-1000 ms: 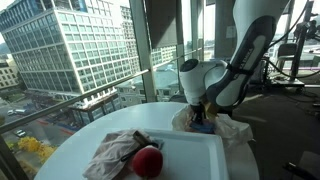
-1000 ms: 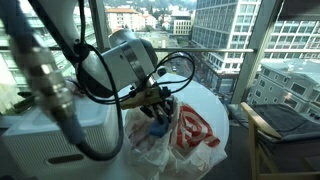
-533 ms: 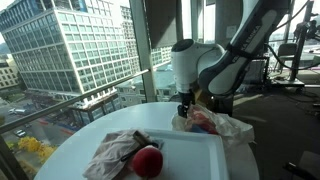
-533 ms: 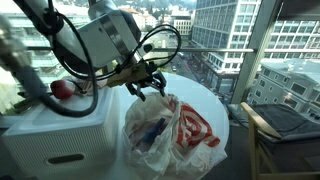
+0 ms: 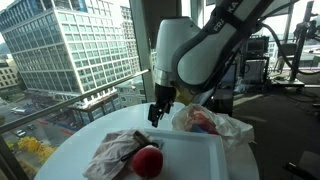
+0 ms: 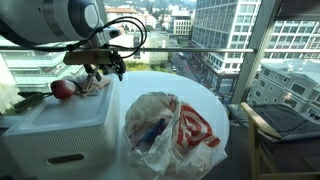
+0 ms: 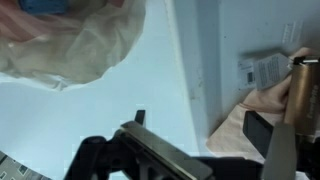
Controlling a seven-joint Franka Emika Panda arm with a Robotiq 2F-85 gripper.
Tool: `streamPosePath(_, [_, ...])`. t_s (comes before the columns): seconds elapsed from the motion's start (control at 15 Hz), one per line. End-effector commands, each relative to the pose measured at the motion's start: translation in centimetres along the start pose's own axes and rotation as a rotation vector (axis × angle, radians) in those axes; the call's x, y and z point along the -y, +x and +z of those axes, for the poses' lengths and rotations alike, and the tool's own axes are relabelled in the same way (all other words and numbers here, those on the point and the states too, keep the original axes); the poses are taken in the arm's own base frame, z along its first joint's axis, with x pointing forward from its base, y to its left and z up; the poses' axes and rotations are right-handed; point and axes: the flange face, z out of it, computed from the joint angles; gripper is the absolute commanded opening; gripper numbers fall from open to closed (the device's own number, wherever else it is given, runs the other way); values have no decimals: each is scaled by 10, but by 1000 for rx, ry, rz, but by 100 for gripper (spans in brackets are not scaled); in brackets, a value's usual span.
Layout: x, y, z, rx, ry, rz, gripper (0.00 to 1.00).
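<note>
The hand [image 5: 159, 113] has swung away from the clear, red-printed plastic bag [image 5: 212, 125] at right of centre. It now hangs near the crumpled beige cloth [image 5: 118, 152], its nearest thing, beside the red apple [image 5: 147, 161] on the white tray [image 5: 200, 152], lower centre. Its fingers are spread. The round white desk [image 5: 75, 140] stands by tall windows, with city towers outside.

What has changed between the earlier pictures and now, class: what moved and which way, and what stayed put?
The gripper rose away from the plastic bag and swung across the table toward the crumpled cloth and the red apple. It now hangs near the cloth's far edge. It carries nothing. The plastic bag, crumpled cloth and red apple lie as before.
</note>
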Motion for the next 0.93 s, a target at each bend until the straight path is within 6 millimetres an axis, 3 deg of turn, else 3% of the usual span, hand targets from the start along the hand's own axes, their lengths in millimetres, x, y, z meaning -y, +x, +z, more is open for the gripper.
streamPosePath(0.0, [50,21,-20,-51,160,-52,100])
streamPosePath(0.2, [80,32,-46,-43,304,-103,100])
streamPosePath(0.33, [81,28,-64,-10,354,-123,100])
streamPosePath(0.53, [67,13,-74,117,332,-158,100])
streamPosePath(0.87, [70,-8,-68,241,325,-260,100])
